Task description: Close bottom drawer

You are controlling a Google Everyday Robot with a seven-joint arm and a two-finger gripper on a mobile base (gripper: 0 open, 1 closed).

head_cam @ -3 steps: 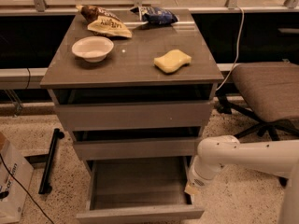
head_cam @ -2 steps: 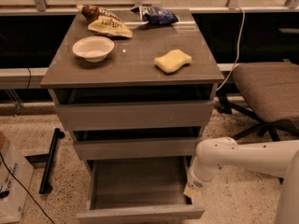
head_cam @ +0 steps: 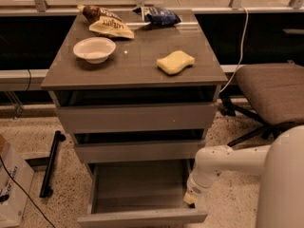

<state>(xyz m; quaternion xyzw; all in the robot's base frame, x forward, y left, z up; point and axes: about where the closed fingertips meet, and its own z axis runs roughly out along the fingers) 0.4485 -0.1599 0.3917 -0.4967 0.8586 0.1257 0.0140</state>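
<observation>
The bottom drawer of the grey-brown cabinet stands pulled far out, and its shallow empty box shows from above. Its narrow flat front lies near the lower edge of the view. My white arm reaches in from the right. My gripper hangs at the drawer's right side wall, just behind the right end of the front. Its tip is partly hidden by the wrist.
The two upper drawers stand slightly out. On the cabinet top lie a white bowl, a yellow sponge and snack bags. An office chair stands at the right, a black bar and a box on the floor at the left.
My gripper has moved a little down and to the left, closer to the right end of the drawer front. The drawer itself has hardly moved.
</observation>
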